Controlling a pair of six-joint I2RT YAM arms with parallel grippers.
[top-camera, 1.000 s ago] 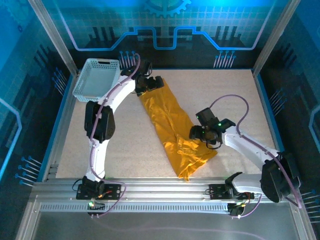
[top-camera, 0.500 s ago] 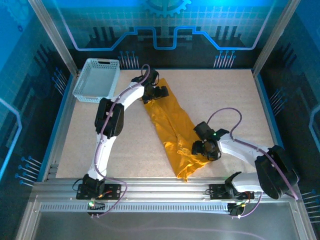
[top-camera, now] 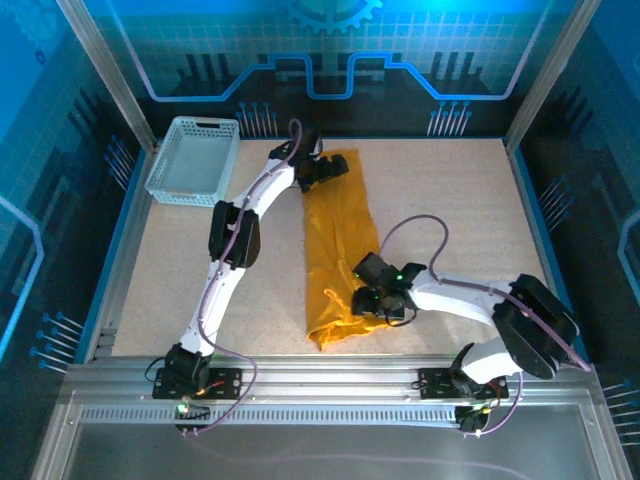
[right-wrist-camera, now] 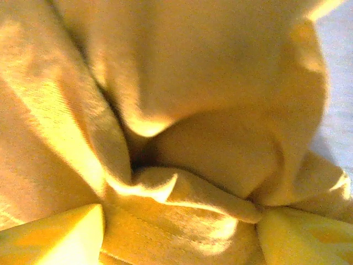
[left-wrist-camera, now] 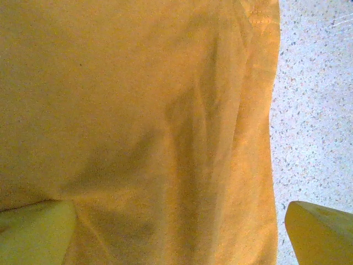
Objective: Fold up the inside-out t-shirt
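shirt spot: the t-shirt [top-camera: 335, 235] is laid out as a long narrow strip down the middle of the table [top-camera: 450, 200], with its near end crumpled by the front edge. It's kept well apart from the basket [top-camera: 205, 124].
left gripper [top-camera: 328, 170]: parked over the far end with the jaws spread wide. One finger [left-wrist-camera: 33, 232] is set over cloth and the other past the hem, probably so that edge can be pinched.
right gripper [top-camera: 372, 300]: jaws part open around a fat wad of cloth, likely so the strip can be tugged or folded over.
hard to tell: collar, sleeves and any print can't be picked out tbh.
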